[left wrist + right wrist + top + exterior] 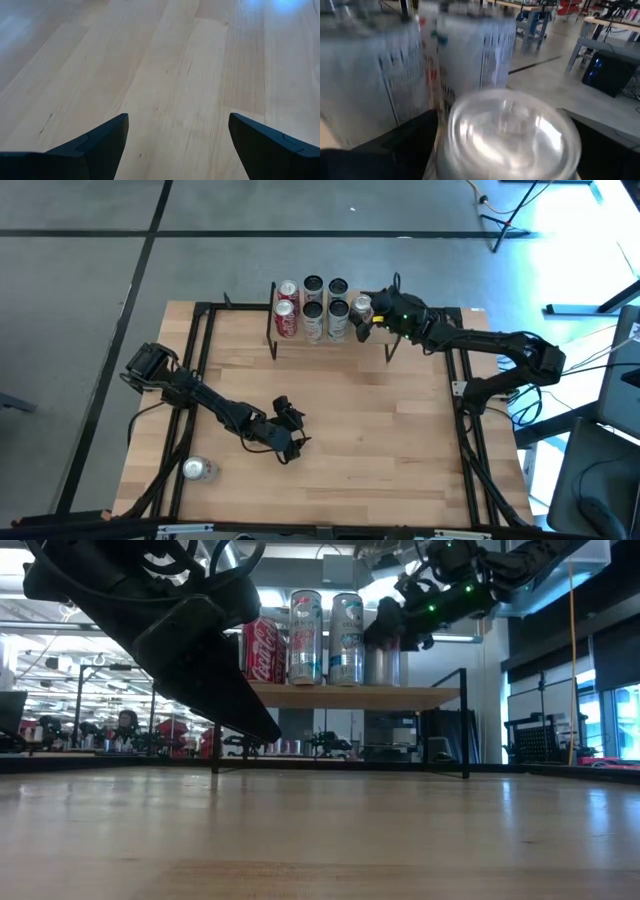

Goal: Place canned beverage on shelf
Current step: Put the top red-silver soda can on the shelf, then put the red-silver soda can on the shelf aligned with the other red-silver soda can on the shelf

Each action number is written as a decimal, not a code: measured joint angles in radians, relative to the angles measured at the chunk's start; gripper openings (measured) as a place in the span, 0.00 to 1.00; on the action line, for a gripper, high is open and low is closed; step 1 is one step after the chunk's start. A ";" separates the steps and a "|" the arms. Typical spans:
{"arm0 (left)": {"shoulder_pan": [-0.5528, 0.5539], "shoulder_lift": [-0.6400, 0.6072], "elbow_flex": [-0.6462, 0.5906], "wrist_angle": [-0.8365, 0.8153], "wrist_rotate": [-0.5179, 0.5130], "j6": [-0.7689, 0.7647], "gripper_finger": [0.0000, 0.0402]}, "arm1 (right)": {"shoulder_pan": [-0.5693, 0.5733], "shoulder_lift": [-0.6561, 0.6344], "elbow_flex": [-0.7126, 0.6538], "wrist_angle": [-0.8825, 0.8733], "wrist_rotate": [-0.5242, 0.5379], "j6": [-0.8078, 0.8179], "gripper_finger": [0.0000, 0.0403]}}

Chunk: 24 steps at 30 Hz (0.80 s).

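Observation:
The shelf (350, 696), a light plank on a thin black frame, stands at the table's far edge. On it stand red cans (287, 320) and several silver cans (313, 320). My right gripper (368, 315) reaches in from the table's right and is shut on a silver can (362, 307) at the row's right end (382, 662). My left gripper (292, 438) is open and empty, low over the middle of the table, with only bare wood between its fingers (177, 117). My right gripper pinches the silver can's upper wall just below its rim (451, 131) between its two fingers, one on each side. The fingers (398, 628) slant down from above and from the table's right. The can stands upright, its base at the shelf plank.
Another silver can (198, 470) stands upright near the table's front left corner. Black frame rails (205, 340) run along the table's left and right sides. The middle of the wooden tabletop (360, 420) is bare.

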 joint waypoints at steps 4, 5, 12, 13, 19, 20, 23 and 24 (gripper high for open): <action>0.000 0.000 0.000 0.000 0.000 0.000 0.82 | 0.000 -0.017 0.064 -0.082 0.001 -0.010 0.93; 0.000 0.000 0.000 0.000 0.000 0.000 0.82 | 0.000 -0.022 0.084 -0.107 0.004 -0.023 0.93; 0.000 0.000 0.000 -0.001 0.005 -0.001 0.82 | 0.000 -0.093 0.249 -0.372 0.027 -0.080 0.92; 0.000 0.000 0.000 0.006 0.012 -0.001 0.82 | 0.000 -0.108 0.275 -0.422 0.026 -0.082 0.92; 0.003 0.000 0.000 0.082 0.010 0.010 0.82 | 0.005 -0.234 0.353 -0.693 -0.185 -0.071 0.92; 0.005 0.000 0.001 0.092 0.011 0.020 0.82 | 0.013 -0.258 0.342 -0.708 -0.246 -0.069 0.92; 0.013 0.000 0.002 0.090 0.012 0.056 0.82 | 0.060 -0.336 0.262 -0.708 -0.402 -0.064 0.92; 0.017 -0.006 0.002 0.082 0.010 0.064 0.82 | 0.083 -0.366 0.223 -0.677 -0.434 -0.063 0.92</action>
